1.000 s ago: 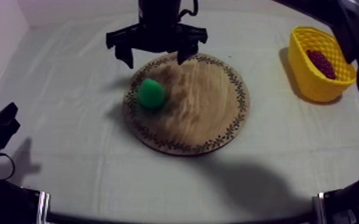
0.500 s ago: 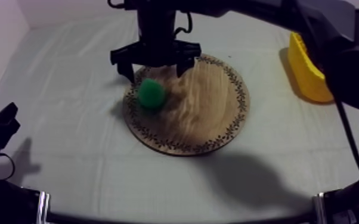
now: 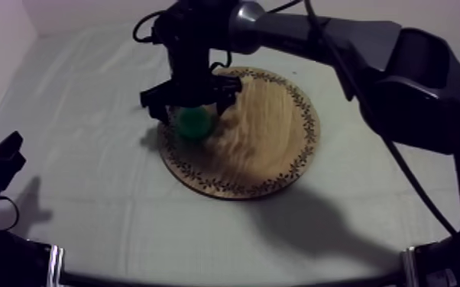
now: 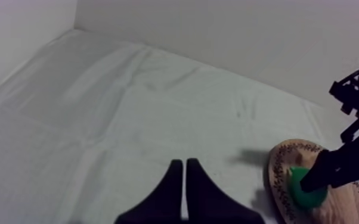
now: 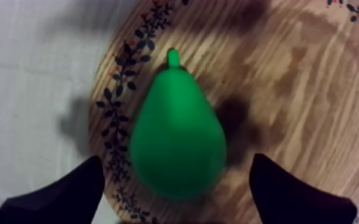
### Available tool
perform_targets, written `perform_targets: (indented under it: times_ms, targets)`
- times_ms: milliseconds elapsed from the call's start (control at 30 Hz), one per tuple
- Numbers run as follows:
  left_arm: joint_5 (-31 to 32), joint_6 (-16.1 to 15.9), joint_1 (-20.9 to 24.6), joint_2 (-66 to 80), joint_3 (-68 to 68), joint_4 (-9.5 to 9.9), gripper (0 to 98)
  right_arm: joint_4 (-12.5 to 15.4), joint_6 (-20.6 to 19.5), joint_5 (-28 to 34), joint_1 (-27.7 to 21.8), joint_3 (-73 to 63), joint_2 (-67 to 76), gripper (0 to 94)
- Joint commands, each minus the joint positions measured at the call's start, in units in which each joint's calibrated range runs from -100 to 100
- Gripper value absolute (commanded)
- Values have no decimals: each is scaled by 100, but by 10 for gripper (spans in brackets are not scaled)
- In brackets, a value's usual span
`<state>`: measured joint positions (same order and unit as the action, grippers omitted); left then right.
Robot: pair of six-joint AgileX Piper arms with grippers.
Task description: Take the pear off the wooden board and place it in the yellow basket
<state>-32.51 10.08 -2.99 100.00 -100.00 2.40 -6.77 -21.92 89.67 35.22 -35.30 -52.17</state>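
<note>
My right jaws are spread wide, one finger [image 5: 56,193] on each side of the green pear [image 5: 179,143], with a gap on both sides and no grip on it. The pear lies on the round wooden board [image 5: 295,89], close to its patterned rim. My left jaws are pressed together on nothing, well above the bench [image 4: 98,107], well apart from the board.

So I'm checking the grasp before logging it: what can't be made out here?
Top view: the right gripper covers part of the pear, so contact between them cannot be judged.
Right wrist view: its fingers run off the edge, so how low they sit over the wooden board is unclear.
Left wrist view: the board is cut by the edge and the right gripper crosses the pear.
</note>
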Motion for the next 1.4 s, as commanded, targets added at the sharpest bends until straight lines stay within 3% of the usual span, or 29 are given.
perform_targets:
  times_ms: [0,267,467,667,1000,1367]
  targets:
    - [1,1,-1,0,0,2,1,-12,10,23,-17,-98,-137,885]
    - [1,1,-1,0,0,2,1,-53,100,-24,-75,-440,-552,806]
    - [1,1,-1,0,0,2,1,-80,187,-107,-102,-570,-630,536]
    - [1,1,-1,0,0,2,1,-20,307,-149,-86,-471,-512,327]
    - [1,1,-1,0,0,2,1,-10,361,-184,-123,10,67,323]
    - [1,1,-1,0,0,2,1,-331,708,-96,-726,565,1412,340]
